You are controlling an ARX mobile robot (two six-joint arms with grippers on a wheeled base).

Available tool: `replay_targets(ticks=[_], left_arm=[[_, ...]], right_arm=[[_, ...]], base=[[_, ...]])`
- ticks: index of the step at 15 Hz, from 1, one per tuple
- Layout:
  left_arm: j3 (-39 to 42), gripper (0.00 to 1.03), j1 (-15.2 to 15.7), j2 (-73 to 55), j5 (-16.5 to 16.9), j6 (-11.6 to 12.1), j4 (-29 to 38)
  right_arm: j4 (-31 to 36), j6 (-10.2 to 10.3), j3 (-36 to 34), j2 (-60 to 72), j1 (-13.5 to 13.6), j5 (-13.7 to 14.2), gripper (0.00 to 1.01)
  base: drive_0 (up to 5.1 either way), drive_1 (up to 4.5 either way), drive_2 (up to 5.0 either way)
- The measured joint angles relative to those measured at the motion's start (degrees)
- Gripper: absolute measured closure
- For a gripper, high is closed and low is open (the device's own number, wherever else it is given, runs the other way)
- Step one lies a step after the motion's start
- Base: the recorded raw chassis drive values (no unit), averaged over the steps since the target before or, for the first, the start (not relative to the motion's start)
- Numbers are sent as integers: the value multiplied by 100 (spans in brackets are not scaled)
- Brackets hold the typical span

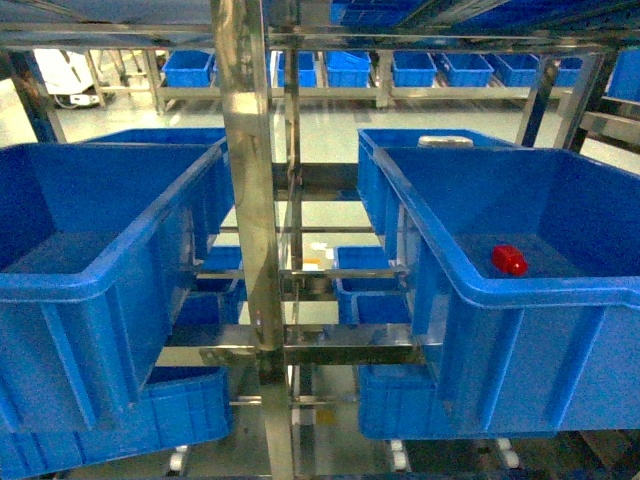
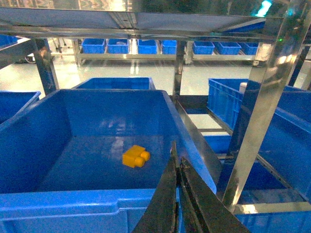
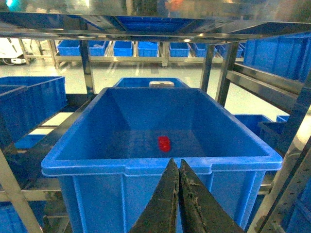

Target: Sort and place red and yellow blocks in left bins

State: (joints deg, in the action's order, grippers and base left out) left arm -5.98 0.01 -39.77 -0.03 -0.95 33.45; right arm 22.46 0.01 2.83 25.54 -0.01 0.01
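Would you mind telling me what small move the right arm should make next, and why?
Probably open the right gripper and reach over the near rim into the right bin. Its jaws are shut and outside the bin, and the red block lies alone on that bin's floor, though it belongs in a left bin.

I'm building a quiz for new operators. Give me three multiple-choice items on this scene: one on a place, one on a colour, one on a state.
1. Where does the red block lie?
A. On the floor
B. In the right bin
C. On the top shelf

2. What colour is the block in the left bin?
A. Yellow
B. Green
C. White

3. How does the right end effector stand?
A. Wide open
B. Clamped on a block
C. Shut and empty

Key: 1 B, the head view shows it on that bin's floor. 2 A, the left wrist view shows a yellow block inside. 3 C, its fingers meet outside the bin with nothing between.
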Motion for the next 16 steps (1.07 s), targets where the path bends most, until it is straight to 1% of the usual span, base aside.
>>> replay_targets(ticks=[2,3,7,8,10,15,16], left_arm=[[140,101,0,334,0,0,-212],[210,101,0,505,0,0,-323],[378,101,0,1123,0,0,-715],[509,101,0,1141,0,0,-520],[514,101,0,1307,0,0,-706],[514,101,0,2234,0,0,-1615],[514,101,0,2396,0,0,-1755]], right_arm=[[-188,-2,-57,-262,0,0,99],[20,-2,-184,-321,0,0,99],[-474,-2,-208,-826,0,-2,99],[-614,-2,-208,-929,0,-2,99],[-739,-2,-208,-1049,0,-2,99],[-1270,-2,-208,-1576,0,-2,99],[-2059,-2,-203,-2090,0,-13,99]], base=[[0,0,0],[0,0,0],[0,0,0],[0,0,0],[0,0,0],[0,0,0],[0,0,0]])
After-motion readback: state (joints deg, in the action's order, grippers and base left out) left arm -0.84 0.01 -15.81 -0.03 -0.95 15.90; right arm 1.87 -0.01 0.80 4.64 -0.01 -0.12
